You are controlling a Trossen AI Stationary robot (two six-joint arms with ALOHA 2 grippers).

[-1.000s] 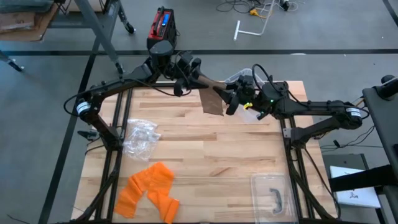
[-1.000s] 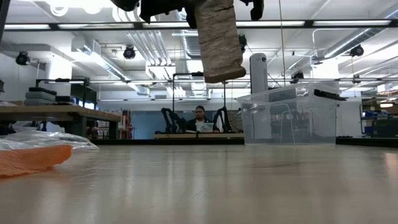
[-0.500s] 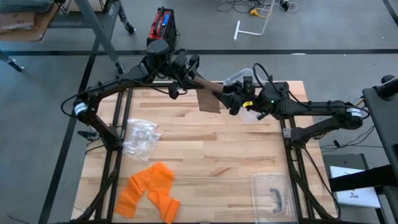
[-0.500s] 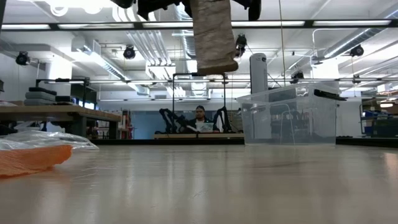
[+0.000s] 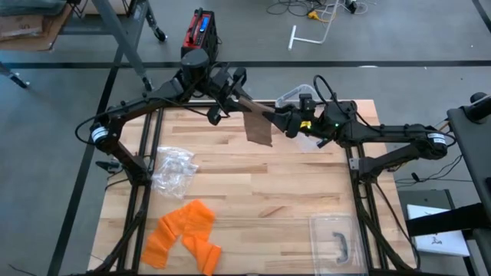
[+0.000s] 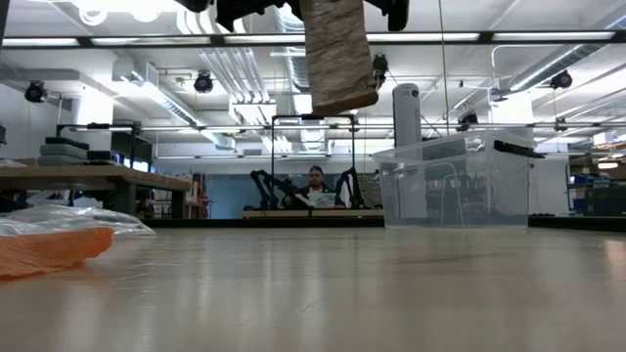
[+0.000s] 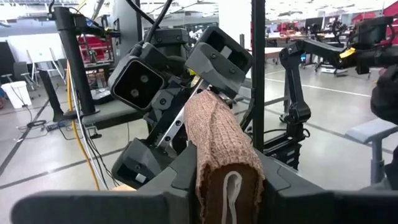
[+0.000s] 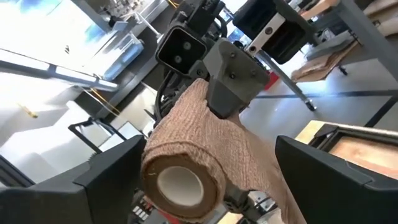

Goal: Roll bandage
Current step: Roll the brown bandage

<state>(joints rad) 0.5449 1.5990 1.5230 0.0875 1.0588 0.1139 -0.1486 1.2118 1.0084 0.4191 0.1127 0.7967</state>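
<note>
**Two grippers meet at one bandage, high over the table**

Both arms work at the far middle of the table (image 5: pixel 253 192), w/ the bandage (image 5: pixel 259 129) held in the air between them, well above the wood. Our left gripper (image 7: pixel 227 193) is clamped on the bandage: in its wrist view the dark fingers (image 7: pixel 184 171) press on both sides of the folded end. Our right gripper (image 8: pixel 205 180) stands wide open around the rolled end, fingers apart from it on each side, so it grips nothing now.

We judge the step as mid-roll, a re-grip. The right side has let go, prob. to take a new hold. Next move, in our opinion: close the right fingers on the roll again and turn it, while the left keeps the strip tight.

The bandage is tan-brown, knitted and stretchy. One end is a tight roll w/ a pale hollow core; a loose flap hangs down, seen clearly in the low view (image 6: pixel 337 54). It can unroll easily if it slips.
</note>
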